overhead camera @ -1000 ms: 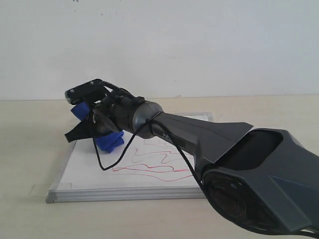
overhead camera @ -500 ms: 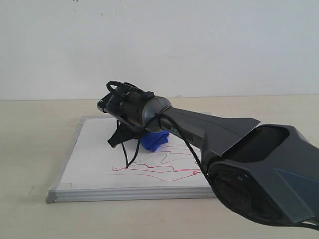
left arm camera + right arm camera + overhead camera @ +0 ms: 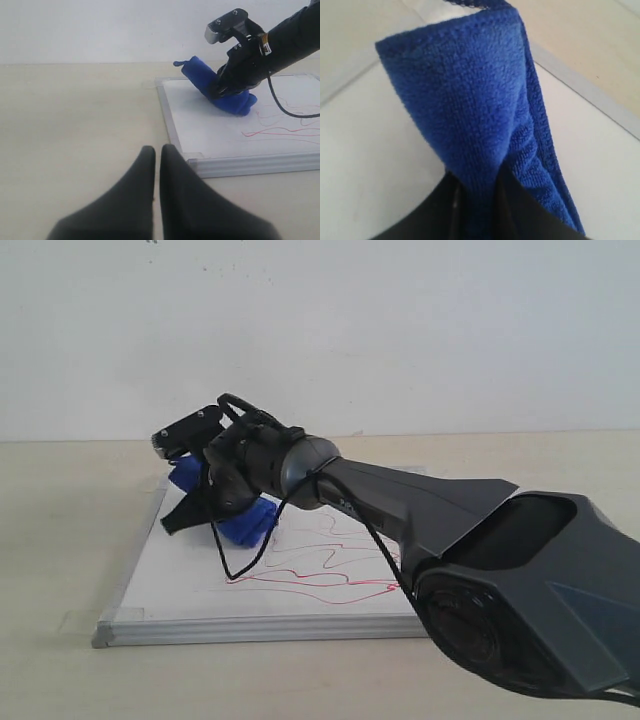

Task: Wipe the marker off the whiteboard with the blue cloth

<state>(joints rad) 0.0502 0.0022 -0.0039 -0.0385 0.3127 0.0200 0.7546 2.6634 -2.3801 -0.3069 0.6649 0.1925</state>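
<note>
Roughly midway | my right end effector (image 3: 212, 502) pinched the royal-blue fluffy microfibre cloth (image 3: 250, 526) at the far-left corner of the silver-framed white whiteboard (image 3: 175, 585) | that side looked clean | red zigzag marker lines (image 3: 310, 580) were left to wipe.

blue cloth (image 3: 470, 90): fluffy microfibre, stitched hem
whiteboard (image 3: 175, 575): smooth white face, silver metal frame
desk (image 3: 70, 115): matt beige, smooth

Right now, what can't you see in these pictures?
1. Exterior view: the right arm covers the whiteboard's right part and some marker.
2. Right wrist view: the blue cloth fills the picture's middle, hiding part of the whiteboard.
3. Left wrist view: the picture's edge cuts off part of the whiteboard.
</note>
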